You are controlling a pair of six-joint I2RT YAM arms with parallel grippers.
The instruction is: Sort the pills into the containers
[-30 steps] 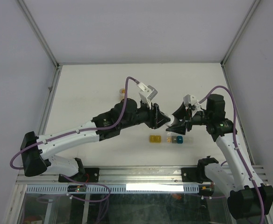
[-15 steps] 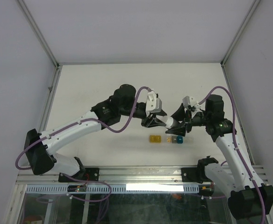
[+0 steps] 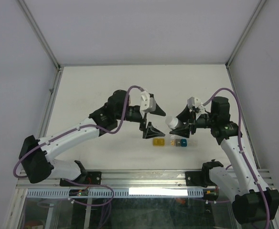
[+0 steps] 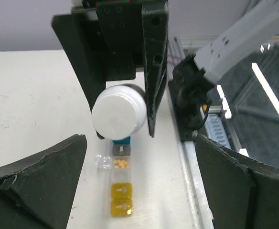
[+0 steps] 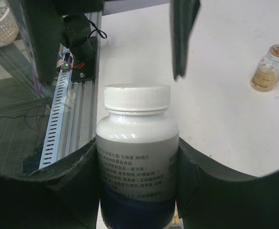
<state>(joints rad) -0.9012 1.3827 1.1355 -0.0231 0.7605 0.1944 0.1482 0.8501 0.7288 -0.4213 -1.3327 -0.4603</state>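
Top view: the left gripper [image 3: 155, 120] hangs with its jaws spread wide and empty, just left of the right gripper [image 3: 181, 125], which clamps a white pill bottle [image 3: 173, 123]; the containers [image 3: 169, 142] lie on the table [image 3: 91, 81], just nearer than both. Left wrist view: the strip lies under the capped bottle; yellowish pills [image 4: 121, 163] sit in one clear box. Right wrist view: a small amber bottle [image 5: 269, 68] stands upright, well apart.

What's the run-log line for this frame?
left gripper: open, empty, facing cap | right gripper: gripping white bottle, cap on | containers: on table below bottle
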